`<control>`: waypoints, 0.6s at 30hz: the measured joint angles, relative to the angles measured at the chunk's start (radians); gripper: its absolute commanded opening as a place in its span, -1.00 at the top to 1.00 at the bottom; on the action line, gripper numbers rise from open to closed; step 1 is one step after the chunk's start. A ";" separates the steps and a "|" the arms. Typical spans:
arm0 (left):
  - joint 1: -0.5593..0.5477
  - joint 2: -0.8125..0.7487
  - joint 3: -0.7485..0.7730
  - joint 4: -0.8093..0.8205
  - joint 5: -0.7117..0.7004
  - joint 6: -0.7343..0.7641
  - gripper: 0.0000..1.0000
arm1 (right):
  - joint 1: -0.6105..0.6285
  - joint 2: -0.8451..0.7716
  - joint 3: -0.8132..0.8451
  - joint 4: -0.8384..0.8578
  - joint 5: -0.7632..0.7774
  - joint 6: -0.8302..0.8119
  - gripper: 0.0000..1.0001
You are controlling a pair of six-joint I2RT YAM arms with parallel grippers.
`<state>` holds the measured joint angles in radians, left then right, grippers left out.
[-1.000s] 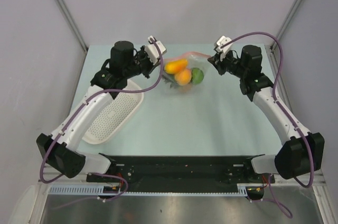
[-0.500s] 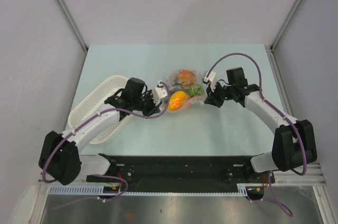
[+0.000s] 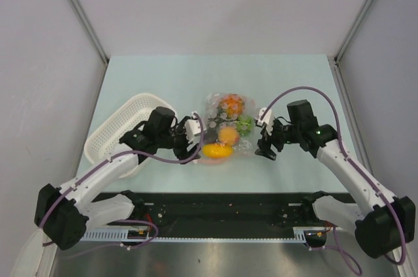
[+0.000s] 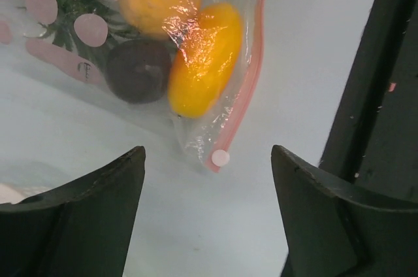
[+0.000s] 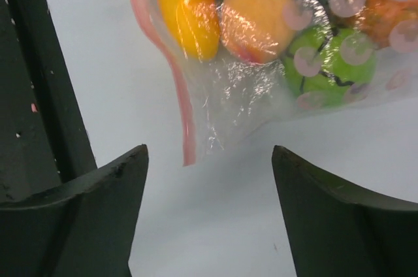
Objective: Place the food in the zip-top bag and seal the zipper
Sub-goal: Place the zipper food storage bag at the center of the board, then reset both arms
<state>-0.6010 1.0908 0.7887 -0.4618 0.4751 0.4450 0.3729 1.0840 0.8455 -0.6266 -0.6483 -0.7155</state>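
Note:
The zip-top bag lies flat on the table with the food inside: pineapple, green ball, peach fruit and orange-yellow fruit. In the left wrist view the dark round fruit sits beside the orange-yellow fruit. The red zipper runs along the bag's near edge as one strip. My left gripper stands open at the bag's left corner, holding nothing. My right gripper stands open just short of the zipper's right end, also holding nothing.
A white perforated basket sits left of the bag, under my left arm. The black base rail runs along the table's near edge, close behind both grippers.
The bag has come towards the near edge and now rests flat on the table. Both grippers have let go of its corners and opened.

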 measured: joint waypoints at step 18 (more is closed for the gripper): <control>0.525 0.043 0.530 -0.219 0.030 -0.327 -0.99 | -0.255 -0.096 0.182 0.076 0.167 0.454 -0.99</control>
<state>-0.0757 1.1339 1.3190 -0.6804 0.5053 0.1184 0.1177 0.9882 1.0279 -0.5510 -0.4812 -0.2619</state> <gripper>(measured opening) 0.996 0.994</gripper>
